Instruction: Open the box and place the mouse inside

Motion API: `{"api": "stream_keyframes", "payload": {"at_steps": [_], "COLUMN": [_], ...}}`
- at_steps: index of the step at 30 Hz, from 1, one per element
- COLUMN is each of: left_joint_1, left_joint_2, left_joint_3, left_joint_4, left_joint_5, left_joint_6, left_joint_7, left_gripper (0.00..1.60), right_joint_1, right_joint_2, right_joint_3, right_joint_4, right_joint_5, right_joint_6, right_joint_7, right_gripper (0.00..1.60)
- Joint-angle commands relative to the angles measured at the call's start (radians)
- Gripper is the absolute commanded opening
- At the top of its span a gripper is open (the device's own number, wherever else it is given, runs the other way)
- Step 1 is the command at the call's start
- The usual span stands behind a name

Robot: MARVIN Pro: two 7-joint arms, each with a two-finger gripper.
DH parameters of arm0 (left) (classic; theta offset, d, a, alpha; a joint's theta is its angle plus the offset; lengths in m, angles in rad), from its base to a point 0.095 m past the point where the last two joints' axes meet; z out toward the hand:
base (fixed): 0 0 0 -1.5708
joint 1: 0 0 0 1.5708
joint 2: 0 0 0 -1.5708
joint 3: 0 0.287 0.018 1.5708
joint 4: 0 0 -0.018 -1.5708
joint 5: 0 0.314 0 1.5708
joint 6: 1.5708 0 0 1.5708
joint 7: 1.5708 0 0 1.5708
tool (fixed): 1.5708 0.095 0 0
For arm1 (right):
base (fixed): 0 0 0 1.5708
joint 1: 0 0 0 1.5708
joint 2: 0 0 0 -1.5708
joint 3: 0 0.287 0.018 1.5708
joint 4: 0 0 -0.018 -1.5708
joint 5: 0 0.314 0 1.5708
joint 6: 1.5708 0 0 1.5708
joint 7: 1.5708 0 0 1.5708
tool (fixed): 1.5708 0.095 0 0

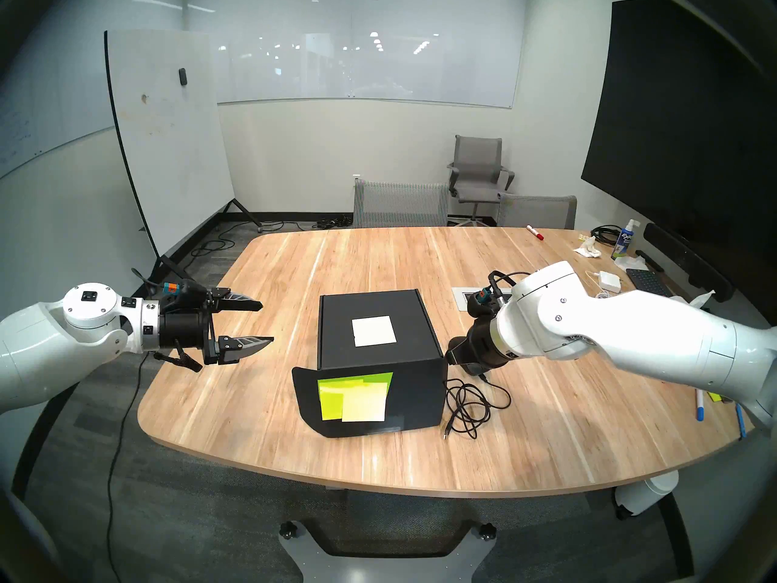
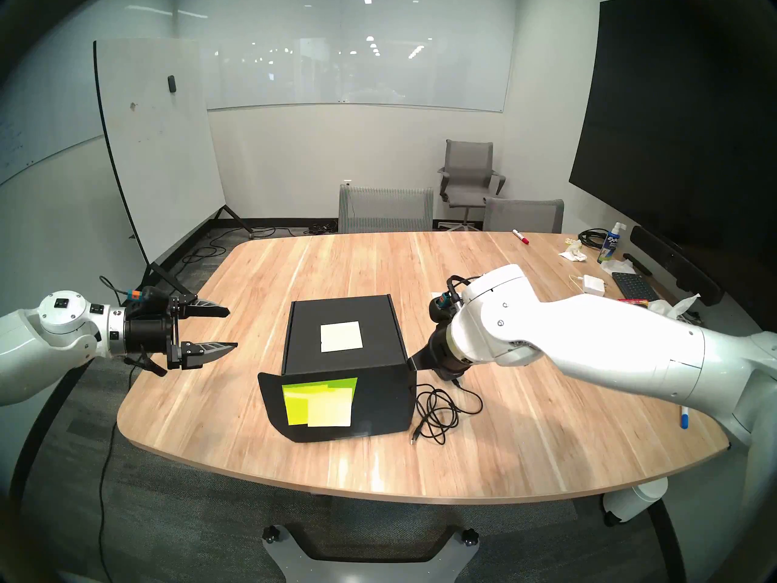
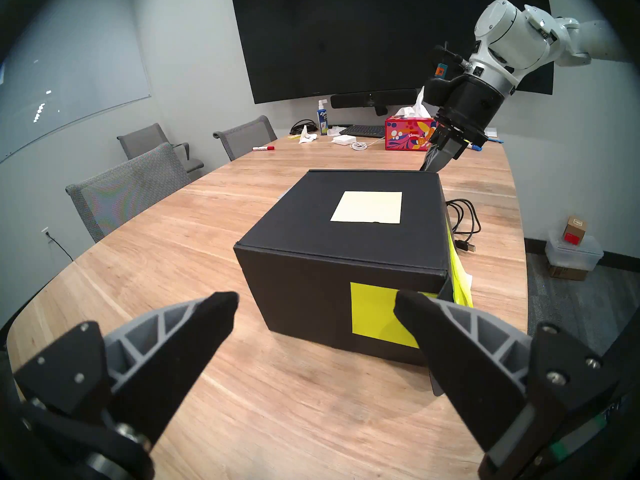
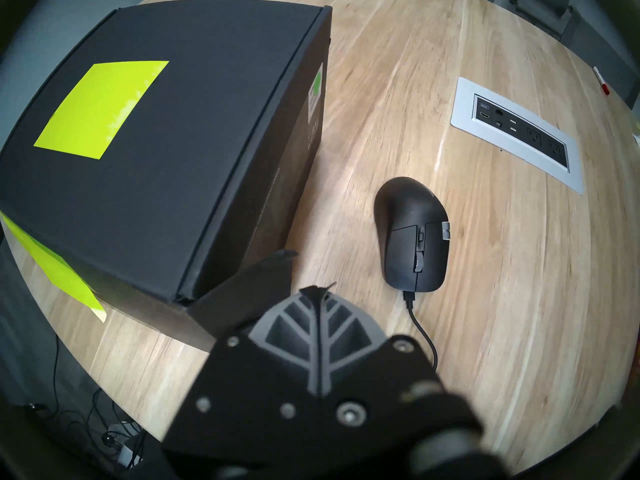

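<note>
The black box (image 1: pixel 336 317) (image 2: pixel 307 321) (image 3: pixel 311 226) (image 4: pixel 194 140) stands mid-table with a pale note on its top. Its front flap (image 1: pixel 416 393) (image 2: pixel 378 401), carrying yellow-green sticky notes, leans outward. My right gripper (image 1: pixel 449 355) (image 2: pixel 414 361) (image 3: pixel 429 164) (image 4: pixel 317 290) is shut, its tips against the flap's side ear at the box's front right corner. The black mouse (image 4: pixel 412 233) lies on the table just right of the box, hidden behind my right arm in the head views. Its cable (image 1: pixel 466 405) coils near the flap. My left gripper (image 1: pixel 266 322) (image 2: pixel 233 329) (image 3: pixel 315 301) hangs open left of the box.
A power outlet panel (image 4: pixel 516 133) is set in the table beyond the mouse. At the far right are a red tissue box (image 3: pixel 408 134), white charger (image 1: pixel 609 281), keyboard (image 1: pixel 647 281) and spray bottle (image 1: pixel 624 243). Blue pens (image 1: pixel 700 405) lie under my right arm.
</note>
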State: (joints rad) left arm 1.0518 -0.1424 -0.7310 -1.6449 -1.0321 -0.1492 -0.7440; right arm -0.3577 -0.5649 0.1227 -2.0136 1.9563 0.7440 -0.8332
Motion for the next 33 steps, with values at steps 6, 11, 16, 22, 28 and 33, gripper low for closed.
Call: {"api": "stream_keyframes", "payload": {"at_steps": [6,11,16,22,28,33], "left_joint_1": [-0.013,-0.013,-0.014,-0.014,-0.015,-0.015], "left_joint_2": [0.001,0.002,0.002,0.002,0.002,0.002], "left_joint_3": [-0.012,-0.012,-0.011,-0.011,-0.01,-0.01], "left_joint_4": [0.0,0.0,0.0,0.0,0.0,0.0], "left_joint_5": [-0.005,-0.005,-0.005,-0.005,-0.005,-0.005], "left_joint_6": [-0.006,-0.006,-0.006,-0.006,-0.006,-0.006], "left_joint_7": [0.0,0.0,0.0,0.0,0.0,0.0], "left_gripper": [1.6,1.6,1.6,1.6,1.6,1.6], "right_joint_1": [0.064,0.082,0.095,0.116,0.149,0.17], "right_joint_2": [0.032,0.03,0.019,0.016,0.014,0.001], "right_joint_3": [0.04,0.053,0.064,0.06,0.033,0.011], "right_joint_4": [-0.103,-0.141,-0.197,-0.272,-0.324,-0.353], "right_joint_5": [0.104,0.144,0.192,0.226,0.238,0.254], "right_joint_6": [0.024,0.023,0.005,-0.044,-0.094,-0.137], "right_joint_7": [-0.155,-0.219,-0.297,-0.357,-0.381,-0.443], "right_gripper": [0.0,0.0,0.0,0.0,0.0,0.0]}}
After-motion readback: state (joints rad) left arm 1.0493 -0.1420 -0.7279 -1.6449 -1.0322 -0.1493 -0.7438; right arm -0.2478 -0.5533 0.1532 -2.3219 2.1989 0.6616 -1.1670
